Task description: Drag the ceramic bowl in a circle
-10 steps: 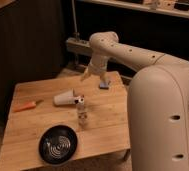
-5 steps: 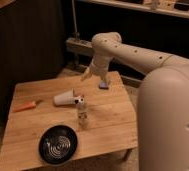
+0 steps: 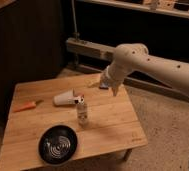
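The ceramic bowl [image 3: 58, 145] is glossy black with pale rings inside. It sits on the wooden table [image 3: 113, 125] near the front left edge. My gripper [image 3: 112, 88] hangs at the end of the pale arm, over the table's far right part. It is well away from the bowl, up and to the right of it, and is not touching it.
A white cup [image 3: 64, 98] lies on its side mid-table. A small bottle [image 3: 82, 112] stands upright just right of the cup, between the gripper and the bowl. An orange item [image 3: 28, 105] lies at the left edge. A low ledge [image 3: 88, 50] runs behind the table.
The arm's large near part has swung out of the right foreground. The gripper has shifted slightly right and up over the far side of the table. The bowl, cup and bottle have not moved.
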Robot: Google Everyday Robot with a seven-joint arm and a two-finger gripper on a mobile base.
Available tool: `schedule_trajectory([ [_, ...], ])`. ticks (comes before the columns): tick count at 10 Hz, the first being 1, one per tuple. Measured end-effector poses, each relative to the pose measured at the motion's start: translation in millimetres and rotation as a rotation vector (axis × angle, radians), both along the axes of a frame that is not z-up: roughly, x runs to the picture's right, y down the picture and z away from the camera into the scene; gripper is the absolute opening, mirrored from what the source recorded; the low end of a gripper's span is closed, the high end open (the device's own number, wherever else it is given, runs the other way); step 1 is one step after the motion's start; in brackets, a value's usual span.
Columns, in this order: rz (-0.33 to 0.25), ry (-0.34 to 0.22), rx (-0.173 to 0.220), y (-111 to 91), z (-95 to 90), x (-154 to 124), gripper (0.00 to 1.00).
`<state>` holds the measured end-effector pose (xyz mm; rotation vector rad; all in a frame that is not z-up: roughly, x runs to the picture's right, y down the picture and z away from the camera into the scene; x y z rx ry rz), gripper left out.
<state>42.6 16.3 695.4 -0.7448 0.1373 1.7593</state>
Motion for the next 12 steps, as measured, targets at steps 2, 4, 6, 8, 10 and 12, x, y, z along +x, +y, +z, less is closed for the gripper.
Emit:
schedule_trajectory([
  [2,0.027,-0.088,-0.060,31.5,5.4,1.9,0.80],
  [4,0.007,-0.147,-0.112,61.1,20.7,-6.3,0.80],
  [6,-0.037,-0.168,-0.154,88.8,48.1,-17.4,0.80],
  [8,-0.065,-0.209,-0.158,108.5,59.6,-24.2,0.80],
  [10,-0.073,-0.232,-0.143,117.5,56.9,-27.1,0.80],
  [12,-0.076,-0.234,-0.142,117.2,56.7,-29.0,0.80],
])
